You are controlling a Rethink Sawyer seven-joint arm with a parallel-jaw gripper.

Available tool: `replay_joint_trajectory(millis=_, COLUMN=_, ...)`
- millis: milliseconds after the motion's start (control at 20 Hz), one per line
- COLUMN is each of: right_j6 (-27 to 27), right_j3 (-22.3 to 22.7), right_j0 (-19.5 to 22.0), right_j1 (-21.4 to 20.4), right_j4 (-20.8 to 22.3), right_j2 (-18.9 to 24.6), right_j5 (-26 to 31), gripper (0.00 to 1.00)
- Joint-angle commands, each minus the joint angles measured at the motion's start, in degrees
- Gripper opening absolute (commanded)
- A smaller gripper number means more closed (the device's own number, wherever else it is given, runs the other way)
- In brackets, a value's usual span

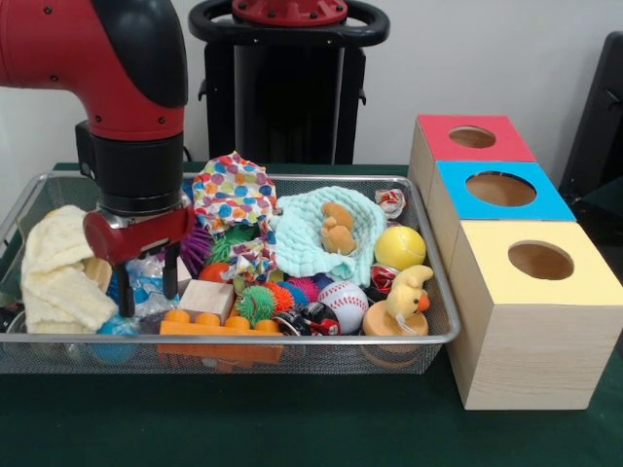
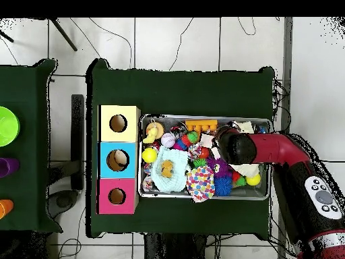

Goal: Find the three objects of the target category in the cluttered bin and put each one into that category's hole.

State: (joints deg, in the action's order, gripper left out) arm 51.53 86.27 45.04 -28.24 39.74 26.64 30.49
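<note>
The packet between the fingers looks like the likeliest target, though the category is not named, so we are judging only; a yellow ball point(image 1: 400, 247) and a baseball point(image 1: 343, 301) are lying at the bin's point(image 1: 443, 337) end nearest the boxes, beside a plush duck point(image 1: 408, 290). We are expecting both to be light, firm and inclined to roll, so the pincer would be closing across the widest part. From the front, we are seeing the gripper point(image 1: 144, 289) lowered into the opposite end, its two fingers spread apart and holding nothing, straddling a crinkly blue-and-clear packet point(image 1: 148, 284) beside a cream towel point(image 1: 60, 269). An orange block point(image 1: 219, 328) and a mint cloth point(image 1: 327, 238) are covering part of the pile (anything under them is hidden). Three boxes, yellow point(image 1: 538, 261), blue point(image 1: 500, 189) and red point(image 1: 472, 137), are standing just beside the bin.

From above, we are seeing the arm point(image 2: 269, 150) blocking the gripper entirely, yet the spacing of bin and holes is showing plainly, with the yellow ball point(image 2: 149, 154) close to the blue box point(image 2: 118, 160).
</note>
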Motion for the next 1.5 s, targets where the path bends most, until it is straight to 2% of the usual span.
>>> replay_joint_trajectory(millis=50, right_j6=-5.8, right_j3=-1.9, right_j0=1.7, right_j1=3.7, right_j4=0.9, right_j2=0.4, right_j5=7.2, gripper=1.00)
replay_joint_trajectory(millis=300, right_j6=-5.5, right_j3=-1.9, right_j0=1.4, right_j1=3.5, right_j4=1.1, right_j2=0.1, right_j5=7.4, gripper=1.00)
replay_joint_trajectory(millis=350, right_j6=-5.6, right_j3=-1.8, right_j0=1.5, right_j1=3.5, right_j4=1.1, right_j2=0.2, right_j5=7.2, gripper=0.00)
replay_joint_trajectory(millis=1500, right_j6=-4.6, right_j3=-1.9, right_j0=0.9, right_j1=3.1, right_j4=1.4, right_j2=-0.6, right_j5=8.0, gripper=0.00)
